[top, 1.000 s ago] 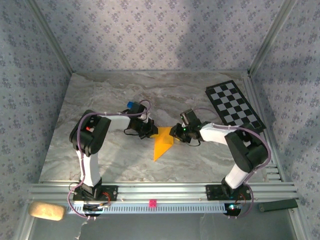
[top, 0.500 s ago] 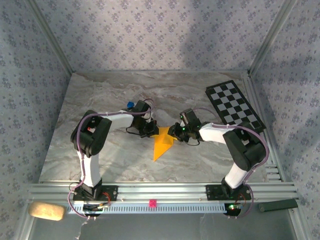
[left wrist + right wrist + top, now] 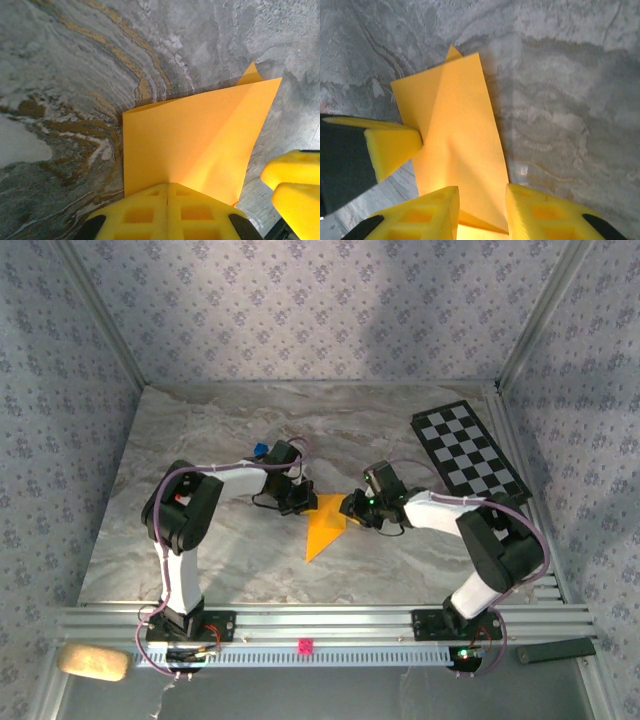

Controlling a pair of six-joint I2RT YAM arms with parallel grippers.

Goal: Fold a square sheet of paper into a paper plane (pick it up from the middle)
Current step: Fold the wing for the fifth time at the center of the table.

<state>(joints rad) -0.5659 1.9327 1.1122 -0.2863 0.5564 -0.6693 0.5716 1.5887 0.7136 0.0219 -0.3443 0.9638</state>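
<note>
The square sheet of paper is folded into a creased orange-yellow pointed shape, tip toward the near edge, lying mid-table between both grippers. My left gripper is shut on the paper's left edge; in the left wrist view its jaws meet at a crease and the paper fans out beyond them. My right gripper is open at the far right corner, and its fingers straddle one end of the paper. The left fingertip touches the sheet's side there.
A black-and-white checkered board lies at the far right of the marble table. A small blue thing sits behind the left wrist. Patterned walls enclose the table on three sides.
The left wrist turned and settled onto the paper's edge about a second ago. The right arm's elbow has since shifted slightly right. The paper has stayed in place.
</note>
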